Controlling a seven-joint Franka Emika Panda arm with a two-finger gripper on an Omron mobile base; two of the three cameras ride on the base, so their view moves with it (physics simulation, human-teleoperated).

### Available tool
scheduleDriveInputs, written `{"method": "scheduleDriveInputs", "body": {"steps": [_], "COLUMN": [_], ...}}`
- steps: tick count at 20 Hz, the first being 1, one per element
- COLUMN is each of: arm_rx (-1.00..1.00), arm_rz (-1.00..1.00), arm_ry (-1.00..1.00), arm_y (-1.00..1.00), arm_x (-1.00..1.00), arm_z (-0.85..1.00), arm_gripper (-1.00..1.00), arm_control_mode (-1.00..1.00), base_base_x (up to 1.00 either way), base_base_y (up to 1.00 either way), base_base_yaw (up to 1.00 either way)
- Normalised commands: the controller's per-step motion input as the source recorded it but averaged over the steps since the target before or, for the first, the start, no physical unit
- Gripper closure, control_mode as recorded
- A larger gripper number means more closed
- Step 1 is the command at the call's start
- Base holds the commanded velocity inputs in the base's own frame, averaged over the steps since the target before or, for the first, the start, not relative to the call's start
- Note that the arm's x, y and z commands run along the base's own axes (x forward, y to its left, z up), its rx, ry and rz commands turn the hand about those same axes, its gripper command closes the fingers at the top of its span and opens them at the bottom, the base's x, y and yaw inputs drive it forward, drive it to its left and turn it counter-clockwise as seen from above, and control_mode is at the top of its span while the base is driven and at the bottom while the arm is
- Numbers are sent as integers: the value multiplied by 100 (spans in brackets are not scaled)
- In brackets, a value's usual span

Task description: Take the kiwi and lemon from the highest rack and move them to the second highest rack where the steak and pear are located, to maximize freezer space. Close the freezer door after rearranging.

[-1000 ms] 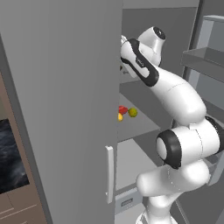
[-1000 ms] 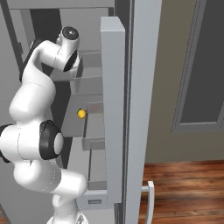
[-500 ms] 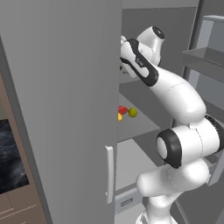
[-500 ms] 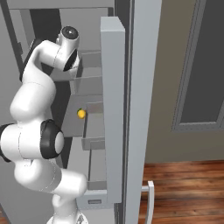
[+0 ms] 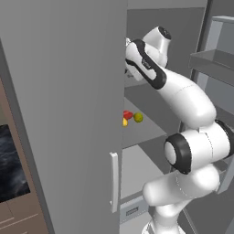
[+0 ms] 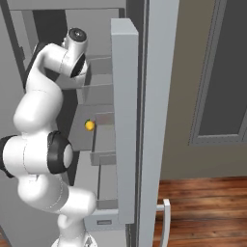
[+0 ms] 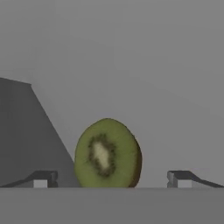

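Hand view finds the kiwi [image 7: 107, 153], its cut green face showing, standing between the spread fingers [image 7: 40, 179], touched by neither and not yet gripped. Left base view shows the arm reaching into the cabinet above the second highest rack [image 5: 146, 130], where the lemon [image 5: 124, 122], steak [image 5: 128, 114] and pear [image 5: 138, 117] lie close together. The kiwi's transfer and the shutting of the open freezer door [image 5: 64, 109] apparently remain.

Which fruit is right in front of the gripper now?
The kiwi, cut face showing green flesh and pale core, sits between the open gripper fingertips; the other fruits lie a shelf lower.
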Motion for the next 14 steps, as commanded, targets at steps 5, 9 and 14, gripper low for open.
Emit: {"method": "scheduleDriveInputs", "body": {"steps": [5,9,14], "arm_rx": [7,0,0], "arm_rz": [30,13,0], "arm_ry": [13,15,5], "arm_y": [-3,1,8], "arm_x": [27,28,14], "arm_z": [-11,-21,-30], "arm_gripper": [-100,-100,-100], "arm_control_mode": [-100,-100,-100], "base_base_x": [0,0,0], "base_base_y": [0,0,0], "base_base_yaw": [0,0,0]}}
